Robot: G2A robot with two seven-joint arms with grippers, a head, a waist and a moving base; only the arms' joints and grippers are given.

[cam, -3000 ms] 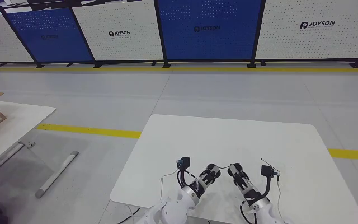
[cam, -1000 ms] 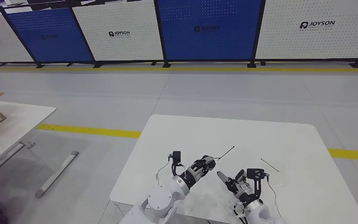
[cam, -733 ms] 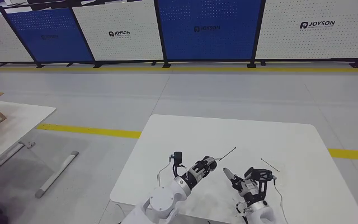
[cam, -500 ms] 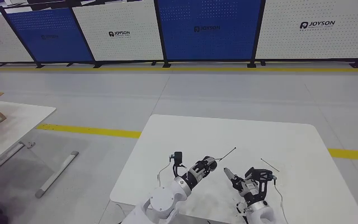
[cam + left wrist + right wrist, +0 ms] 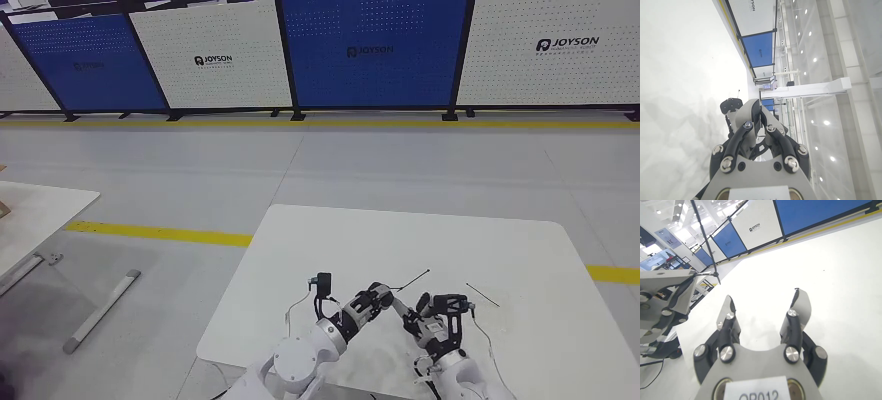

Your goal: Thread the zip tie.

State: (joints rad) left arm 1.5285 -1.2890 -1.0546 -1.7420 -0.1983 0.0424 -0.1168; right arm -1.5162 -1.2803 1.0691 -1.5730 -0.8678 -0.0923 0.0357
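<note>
Pinching the zip tie (image 5: 715, 273), left pincer (image 5: 760, 109) hangs beside spread right pincer (image 5: 763, 294).

Overhead light is falling bright and even. Ceiling lamps (image 5: 826, 122) are glaring as white spots in the left wrist view. Tabletop (image 5: 687, 47) is washing out almost to pure white; soft grey shadows (image 5: 674, 121) are lying on it beside the left tool (image 5: 759, 103). Straight lines are bowing toward wrist-view edges.

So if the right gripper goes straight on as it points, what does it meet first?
Probably the bare table, though depth is unclear. The open right gripper points at it; the zip tie in the left gripper lies aside.
</note>
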